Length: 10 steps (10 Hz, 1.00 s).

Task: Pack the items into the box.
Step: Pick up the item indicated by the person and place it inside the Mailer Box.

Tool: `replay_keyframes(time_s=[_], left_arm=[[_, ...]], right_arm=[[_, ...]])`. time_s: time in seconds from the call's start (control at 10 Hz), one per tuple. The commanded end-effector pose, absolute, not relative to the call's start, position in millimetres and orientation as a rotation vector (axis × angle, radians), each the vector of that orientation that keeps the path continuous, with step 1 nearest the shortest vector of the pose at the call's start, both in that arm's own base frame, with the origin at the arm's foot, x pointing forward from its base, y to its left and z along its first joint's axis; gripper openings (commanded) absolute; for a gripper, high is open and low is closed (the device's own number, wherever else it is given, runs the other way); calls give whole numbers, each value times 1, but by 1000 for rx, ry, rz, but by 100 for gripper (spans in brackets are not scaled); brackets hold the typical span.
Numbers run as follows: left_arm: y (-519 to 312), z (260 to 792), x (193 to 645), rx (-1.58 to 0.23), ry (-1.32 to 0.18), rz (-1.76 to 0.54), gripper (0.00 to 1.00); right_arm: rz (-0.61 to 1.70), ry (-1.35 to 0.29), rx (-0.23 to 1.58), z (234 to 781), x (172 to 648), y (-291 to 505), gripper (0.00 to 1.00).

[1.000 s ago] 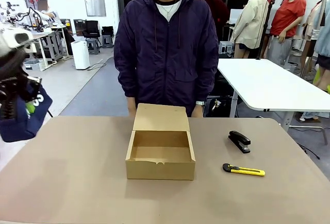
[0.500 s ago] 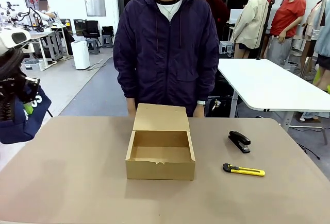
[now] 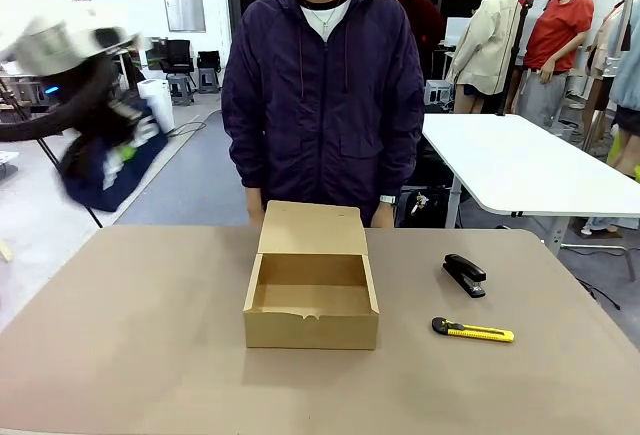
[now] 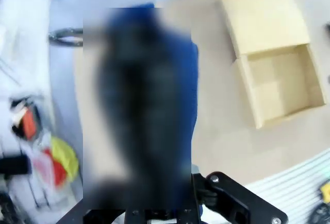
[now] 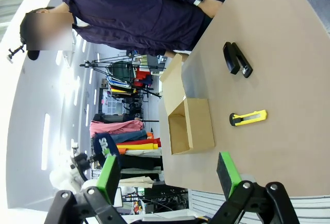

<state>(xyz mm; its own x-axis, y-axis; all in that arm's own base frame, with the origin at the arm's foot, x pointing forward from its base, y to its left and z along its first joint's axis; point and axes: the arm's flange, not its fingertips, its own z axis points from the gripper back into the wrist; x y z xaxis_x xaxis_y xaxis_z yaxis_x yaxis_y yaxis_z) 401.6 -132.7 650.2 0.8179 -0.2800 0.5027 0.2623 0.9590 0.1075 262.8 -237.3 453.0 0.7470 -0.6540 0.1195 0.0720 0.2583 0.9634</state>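
Observation:
The brown cardboard box [image 3: 312, 290] stands open at the table's middle, its flap lid leaning back toward the person. My left gripper [image 3: 125, 135] is up in the air beyond the table's far left corner, motion-blurred and shut on the navy blue pouch [image 3: 100, 170]. In the left wrist view the pouch [image 4: 149, 105] hangs blurred over the fingers, with the box [image 4: 273, 64] at the upper right. The black stapler [image 3: 465, 275] and the yellow-and-black utility knife [image 3: 473, 331] lie on the table to the right of the box. My right gripper [image 5: 167, 175] is open and holds nothing, high above the table.
A person in a dark purple jacket [image 3: 325, 85] stands close behind the box at the far edge. The brown tabletop [image 3: 150, 355] is bare to the left of and in front of the box. A white table [image 3: 520, 165] stands beyond at the right.
My left arm has swung up and to the right with the pouch, from low at the picture's left edge to higher, nearer the box. Box, stapler and knife have not moved.

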Motion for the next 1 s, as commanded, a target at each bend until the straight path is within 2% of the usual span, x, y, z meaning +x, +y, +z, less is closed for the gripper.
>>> replay_keyframes(time_s=[0.0,0.1,0.3,0.5,0.7,0.9], left_arm=[[-180,657,445,-89,-767,-815,0],[-210,654,451,-160,-774,-988,0],[-259,638,455,-281,-685,-1327,0],[-299,623,440,-338,-567,-1618,0],[-328,614,432,-312,-484,-1720,0],[-339,601,439,-182,-363,-1677,0]], right_arm=[[-516,-591,1233,456,264,-239,100],[-516,-591,1233,456,264,-239,100],[-516,-591,1233,456,264,-239,100],[-516,-591,1233,456,264,-239,100],[-516,-591,1233,456,264,-239,100],[-516,-591,1233,456,264,-239,100]])
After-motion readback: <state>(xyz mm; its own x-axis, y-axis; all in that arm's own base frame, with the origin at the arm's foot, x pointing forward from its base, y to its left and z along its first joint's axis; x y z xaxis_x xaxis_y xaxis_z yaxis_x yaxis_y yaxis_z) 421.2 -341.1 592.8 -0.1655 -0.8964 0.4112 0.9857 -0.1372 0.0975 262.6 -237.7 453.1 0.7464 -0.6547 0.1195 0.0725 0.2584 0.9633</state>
